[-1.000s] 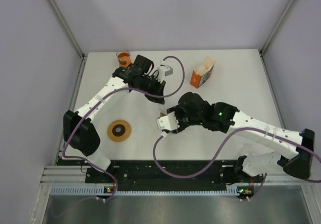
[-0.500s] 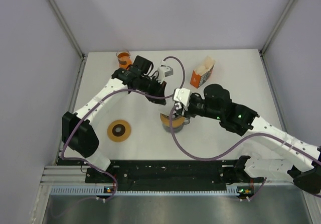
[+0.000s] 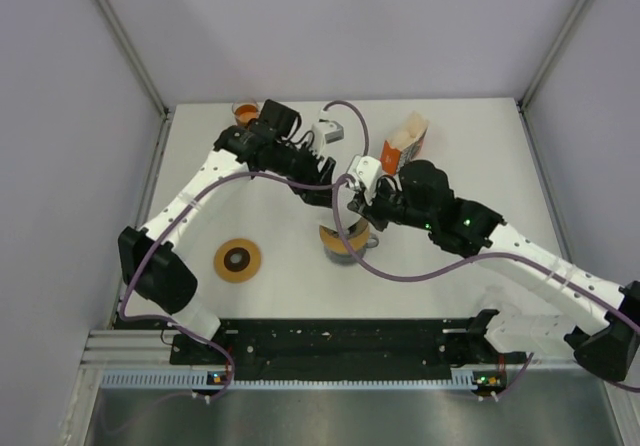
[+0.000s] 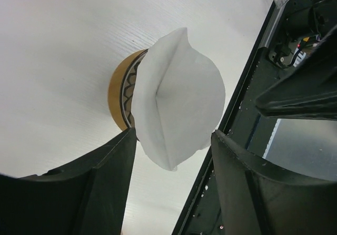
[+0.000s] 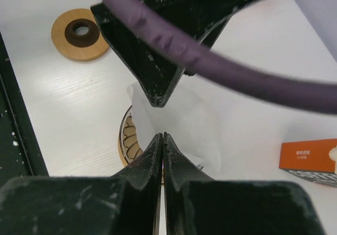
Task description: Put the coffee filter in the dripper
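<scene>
Two arms over dripper [image 4: 119, 89] | left end effector [image 4: 174, 135] released | right end effector [image 5: 162, 136] clenched

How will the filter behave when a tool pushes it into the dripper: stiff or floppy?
Probably floppy: the filter looks like thin white paper, creased down its middle. Likely very light, so it may drift if dropped above the dripper. It would probably crumple rather than resist a push.

i can read nothing here; the orange box [image 5: 308, 164] carries a line of white print, too blurred for me.
</scene>
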Controlling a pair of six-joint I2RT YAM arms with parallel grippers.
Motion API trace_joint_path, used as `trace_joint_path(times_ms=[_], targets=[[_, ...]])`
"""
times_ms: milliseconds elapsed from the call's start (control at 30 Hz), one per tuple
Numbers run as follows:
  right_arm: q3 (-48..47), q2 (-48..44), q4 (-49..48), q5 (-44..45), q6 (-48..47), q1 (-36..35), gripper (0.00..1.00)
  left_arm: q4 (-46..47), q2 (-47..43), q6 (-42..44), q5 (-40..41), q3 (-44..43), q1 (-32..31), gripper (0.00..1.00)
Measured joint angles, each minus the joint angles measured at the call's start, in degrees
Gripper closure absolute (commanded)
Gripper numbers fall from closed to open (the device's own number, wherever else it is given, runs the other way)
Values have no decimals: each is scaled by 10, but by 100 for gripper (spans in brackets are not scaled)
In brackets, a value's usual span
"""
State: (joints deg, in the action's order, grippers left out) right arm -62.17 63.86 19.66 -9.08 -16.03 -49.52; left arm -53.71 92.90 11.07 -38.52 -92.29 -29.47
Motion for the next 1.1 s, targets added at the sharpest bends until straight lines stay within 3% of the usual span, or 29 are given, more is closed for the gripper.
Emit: trace_joint_path(times_ms=[233,467,667,1100], targets=[[-14,57,22,8,19,2,100,1,-12,-55,-13,-15,62,32],[-78,142,57,20,22,4,100,59,-24,-172,-42,64,144,31],[-93,184,93,23,21,6,100,97,-24,-232,-50,146,138,31],[-107,260,156,6,33,2,100,131,-27,-252,-56,164,94,35]])
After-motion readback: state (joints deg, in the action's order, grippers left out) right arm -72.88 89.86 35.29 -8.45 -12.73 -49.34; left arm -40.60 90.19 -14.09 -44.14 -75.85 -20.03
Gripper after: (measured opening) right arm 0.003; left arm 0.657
